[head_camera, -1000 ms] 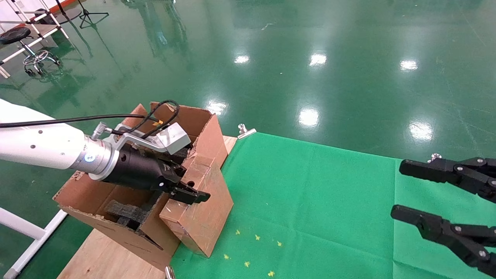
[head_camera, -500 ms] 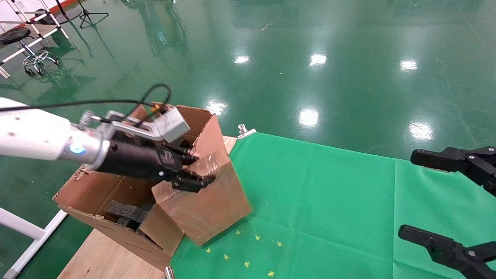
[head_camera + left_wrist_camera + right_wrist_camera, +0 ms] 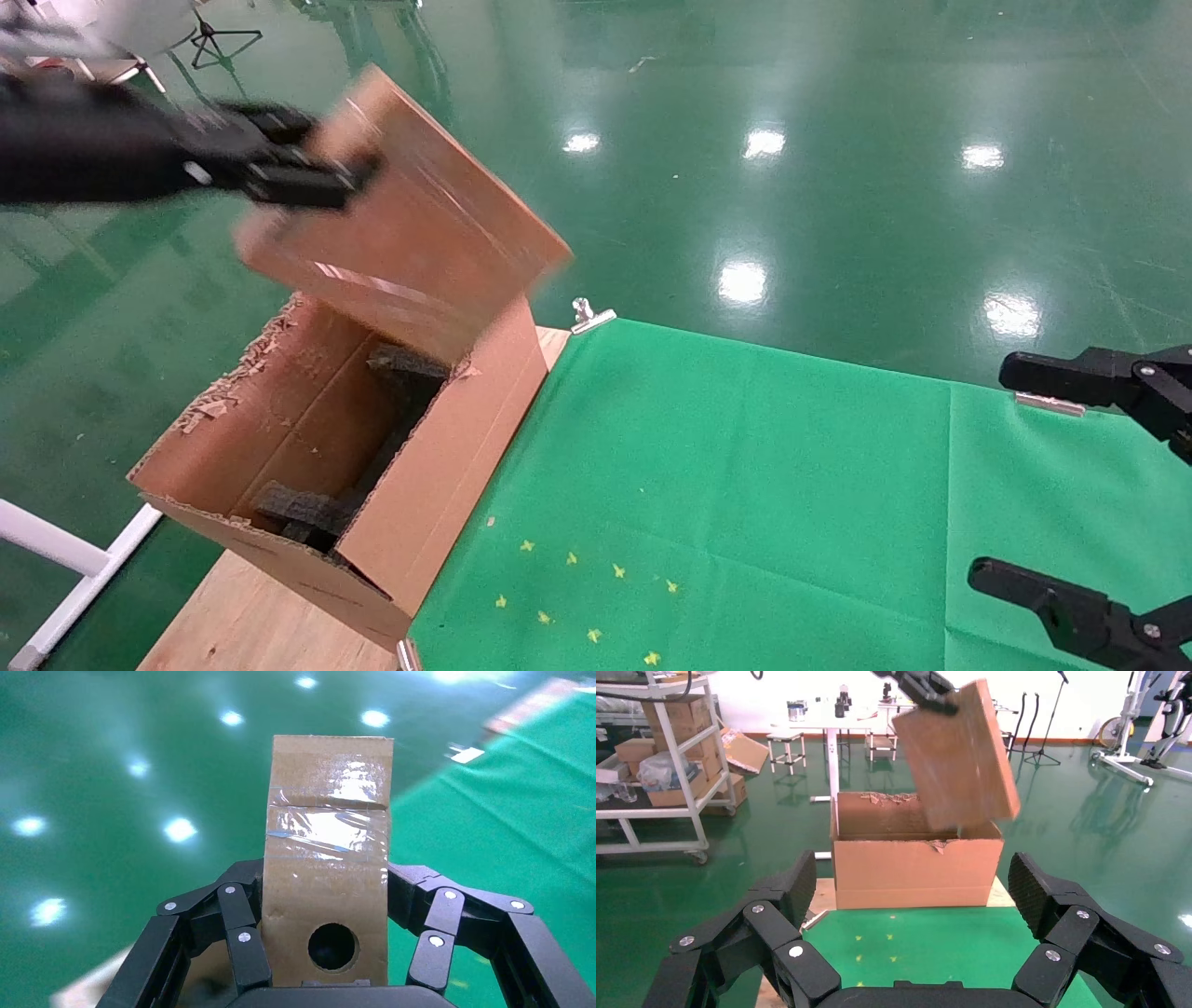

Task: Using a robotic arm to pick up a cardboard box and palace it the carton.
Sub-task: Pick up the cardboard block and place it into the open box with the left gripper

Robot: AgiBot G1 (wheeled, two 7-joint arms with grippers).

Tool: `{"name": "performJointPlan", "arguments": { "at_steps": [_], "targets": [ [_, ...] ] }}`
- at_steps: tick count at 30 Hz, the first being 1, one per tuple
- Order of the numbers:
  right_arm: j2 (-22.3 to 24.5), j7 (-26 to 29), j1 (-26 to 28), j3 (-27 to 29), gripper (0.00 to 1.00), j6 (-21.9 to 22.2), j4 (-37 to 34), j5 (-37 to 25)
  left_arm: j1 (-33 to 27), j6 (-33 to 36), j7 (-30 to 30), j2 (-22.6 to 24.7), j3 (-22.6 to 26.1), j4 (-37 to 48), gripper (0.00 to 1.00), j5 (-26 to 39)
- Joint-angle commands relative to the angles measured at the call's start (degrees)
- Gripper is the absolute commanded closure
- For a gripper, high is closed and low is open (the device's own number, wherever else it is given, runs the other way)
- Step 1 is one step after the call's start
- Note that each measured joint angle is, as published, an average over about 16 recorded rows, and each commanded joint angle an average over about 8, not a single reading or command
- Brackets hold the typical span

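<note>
My left end effector (image 3: 349,177) was clamped on one narrow end of the slim brown taped cardboard box (image 3: 410,233), tilted high above the big ragged-flapped corrugated carton (image 3: 438,485) at the tabletop's (image 3: 745,485) left edge, so I feared it pivoting loose; the right end effector (image 3: 1043,485) hung parted near the right edge.

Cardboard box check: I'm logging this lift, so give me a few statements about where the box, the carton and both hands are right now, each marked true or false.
1. The left hand is shut on the cardboard box. True.
2. The cardboard box rests on the green cloth. False: it is held in the air above the carton.
3. The carton is open at the top, with black foam blocks inside. True.
4. The right hand holds a second box. False: it is open and holds nothing, off to the right over the cloth.
5. The box's narrow side has a round hole. True.
</note>
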Motion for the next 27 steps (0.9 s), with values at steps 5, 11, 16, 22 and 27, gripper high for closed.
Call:
{"name": "performJointPlan", "arguments": {
  "at_steps": [5,11,16,22,27],
  "targets": [
    [0.0,0.0,0.0,0.0,0.00,0.0,0.0,0.0,-6.4,-2.6,5.9,-0.4,2.1,8.3,1.00,9.2],
    [0.0,0.0,0.0,0.0,0.00,0.0,0.0,0.0,-6.6,-7.5,8.1,2.1,5.6,17.8,1.00,17.2],
    [0.0,0.0,0.0,0.0,0.00,0.0,0.0,0.0,-6.8,-11.6,7.6,4.8,7.5,24.7,1.00,21.4],
    [0.0,0.0,0.0,0.0,0.00,0.0,0.0,0.0,-6.8,-17.0,5.3,7.8,8.9,32.1,1.00,24.7],
    [0.0,0.0,0.0,0.0,0.00,0.0,0.0,0.0,-6.5,-21.3,4.2,10.0,9.6,36.5,1.00,26.3]
  ]
}}
